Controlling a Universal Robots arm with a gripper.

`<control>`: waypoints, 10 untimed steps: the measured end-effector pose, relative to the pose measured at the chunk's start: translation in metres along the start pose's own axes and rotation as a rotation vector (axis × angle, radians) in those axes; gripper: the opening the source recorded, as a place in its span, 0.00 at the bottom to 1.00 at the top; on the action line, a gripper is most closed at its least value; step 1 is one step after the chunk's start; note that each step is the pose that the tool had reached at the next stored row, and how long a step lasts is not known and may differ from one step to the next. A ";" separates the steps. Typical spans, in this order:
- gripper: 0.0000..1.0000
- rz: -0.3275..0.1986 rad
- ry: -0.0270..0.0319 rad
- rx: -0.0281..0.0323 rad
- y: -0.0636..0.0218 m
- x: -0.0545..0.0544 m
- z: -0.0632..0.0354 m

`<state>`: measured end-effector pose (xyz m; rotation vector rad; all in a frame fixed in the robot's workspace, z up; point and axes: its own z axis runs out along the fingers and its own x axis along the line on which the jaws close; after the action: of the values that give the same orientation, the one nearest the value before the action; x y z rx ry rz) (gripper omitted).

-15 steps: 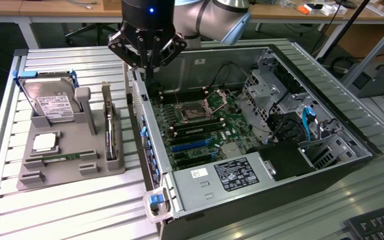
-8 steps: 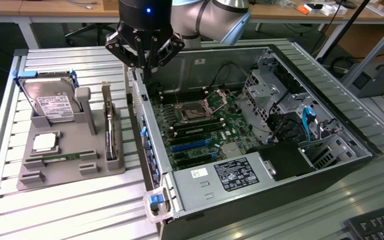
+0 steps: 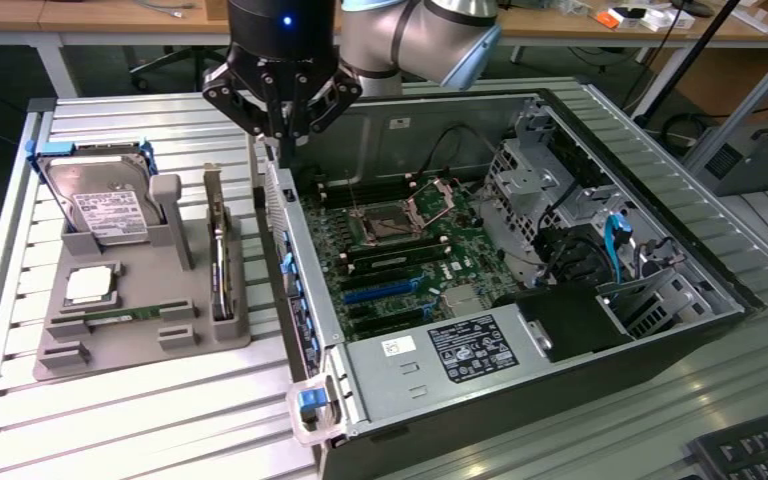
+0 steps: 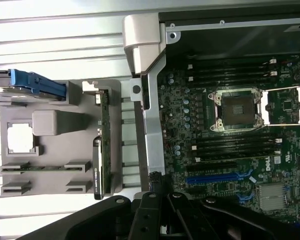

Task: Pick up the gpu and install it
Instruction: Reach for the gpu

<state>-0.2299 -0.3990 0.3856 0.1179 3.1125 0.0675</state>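
— Gripper [image 3: 283,135] status?
— Clenched on nothing. Fingertips are drawn together and point down over the rear wall [image 3: 281,225] of the open PC case [image 3: 398,120], near its far corner. No contact that I can make out.
— Where is the gpu [image 3: 220,260] from there?
— Outside the case, on the grey fixture tray [image 3: 131,345], just beside the rear wall. From the gripper it lies toward the exterior view's left and nearer that camera. It stands on its long edge in a slot, with its long axis parallel to the rear wall. Untouched, not installed.
— Counts?
— One arm, one gripper. On the tray: one gpu, one hard drive [image 3: 104,205], one CPU [image 3: 91,285], one RAM stick [image 3: 117,315]. One motherboard [image 3: 411,270] is in the case, and the blue expansion slot [image 4: 217,177] on it looks bare.
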 end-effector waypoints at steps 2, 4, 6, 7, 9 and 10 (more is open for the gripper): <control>0.10 0.000 0.0000 0.0000 -0.0001 0.001 0.0000; 0.10 0.000 0.0000 0.0000 -0.0002 0.003 0.0000; 0.10 0.000 0.0000 0.0000 -0.0003 0.003 0.0000; 0.10 0.000 0.0000 0.0000 -0.0003 0.004 0.0000; 0.10 0.000 0.0000 0.0000 -0.0004 0.005 0.0000; 0.10 0.000 0.0000 0.0000 -0.0005 0.006 0.0001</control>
<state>-0.2356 -0.3990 0.3854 0.1180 3.1125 0.0676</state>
